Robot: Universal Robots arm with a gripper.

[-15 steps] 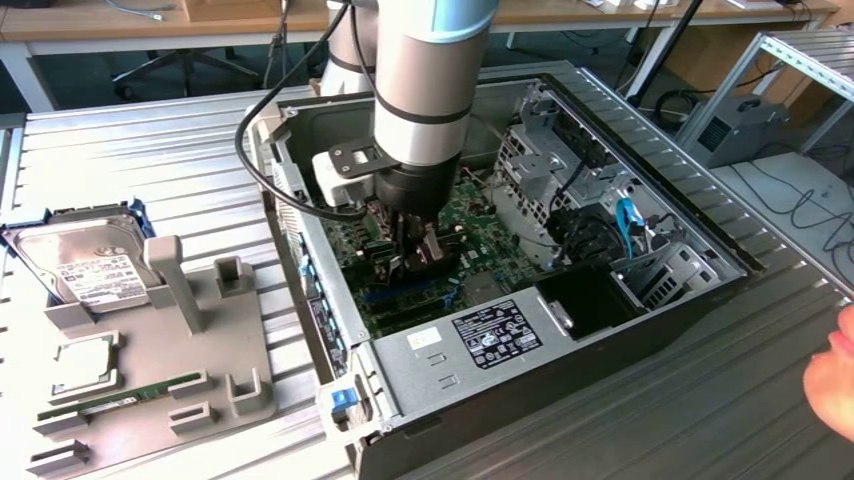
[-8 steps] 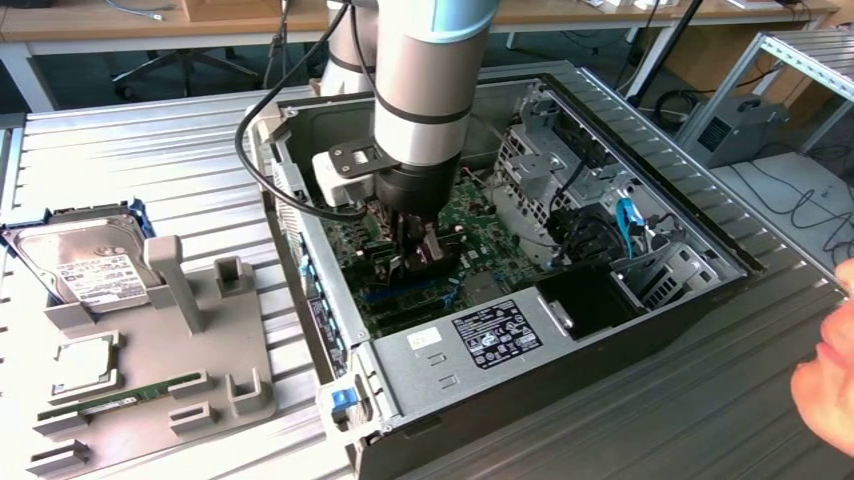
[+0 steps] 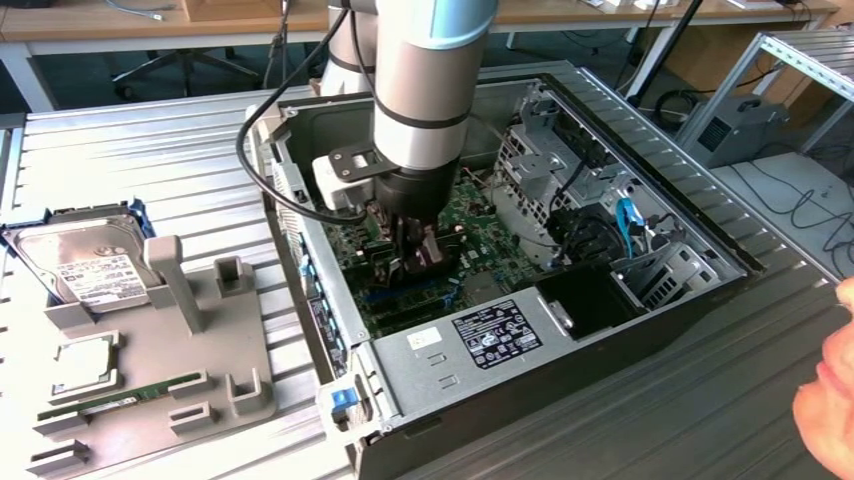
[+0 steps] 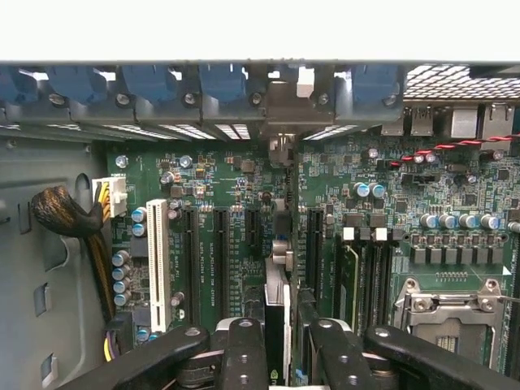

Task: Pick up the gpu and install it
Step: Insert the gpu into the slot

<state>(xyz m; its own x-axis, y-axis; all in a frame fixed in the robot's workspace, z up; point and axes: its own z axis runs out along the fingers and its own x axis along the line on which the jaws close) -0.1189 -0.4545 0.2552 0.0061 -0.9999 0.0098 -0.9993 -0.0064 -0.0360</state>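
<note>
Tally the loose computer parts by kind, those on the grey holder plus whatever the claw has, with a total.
hard drive: 1
memory stick: 1
silver square chip: 1
gpu, gripped in the claw over the motherboard slots: 1
Total: 4

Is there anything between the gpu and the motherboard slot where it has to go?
Nothing visible does. The gripper holds the gpu edge-on, low over the expansion slots, with no cable or part seen under it. The brown cable bundle lies aside, near the case wall.
</note>
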